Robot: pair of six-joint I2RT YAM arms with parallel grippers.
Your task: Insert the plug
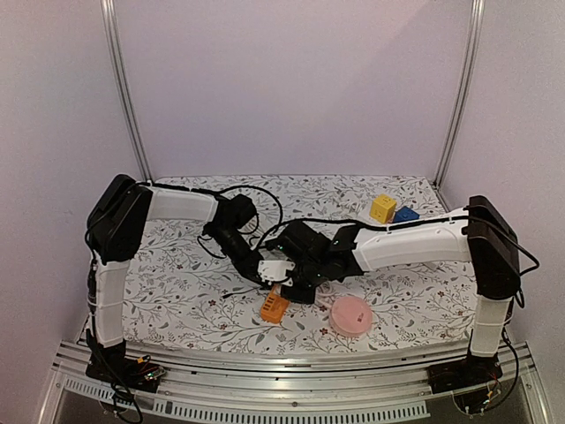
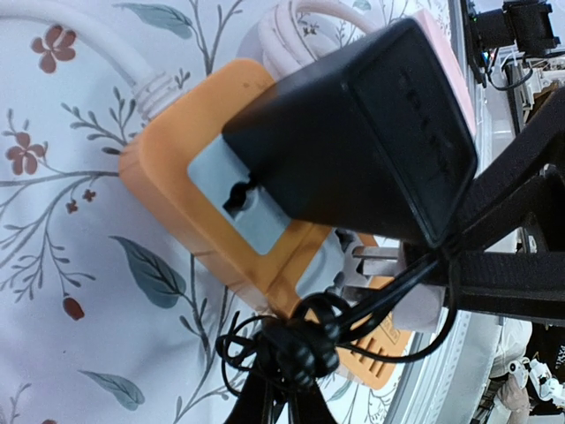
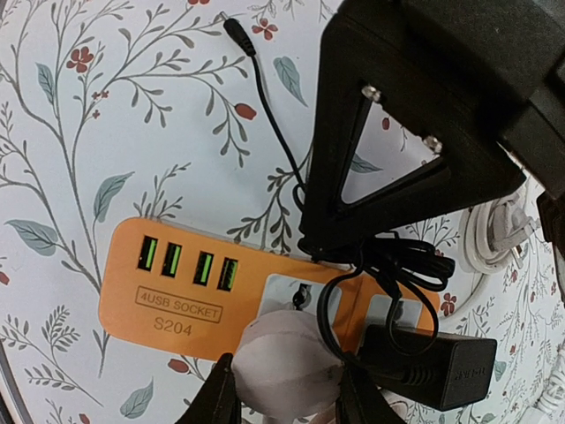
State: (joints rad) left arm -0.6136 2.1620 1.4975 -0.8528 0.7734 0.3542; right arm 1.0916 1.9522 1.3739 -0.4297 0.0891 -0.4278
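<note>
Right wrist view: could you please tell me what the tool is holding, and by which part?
The right tool holds the white plug by its rounded body, one finger on each side, over the orange power strip.

Soft, even, faintly pinkish light in all views, shadows weak; wrist views sharp mid-frame, blurring toward near dark edges at right.

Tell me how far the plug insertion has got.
Done: right gripper grips the white plug at the orange power strip; left gripper pinches the black cable. In hand: lining up, prongs bare. Remaining: push them into a socket.
</note>
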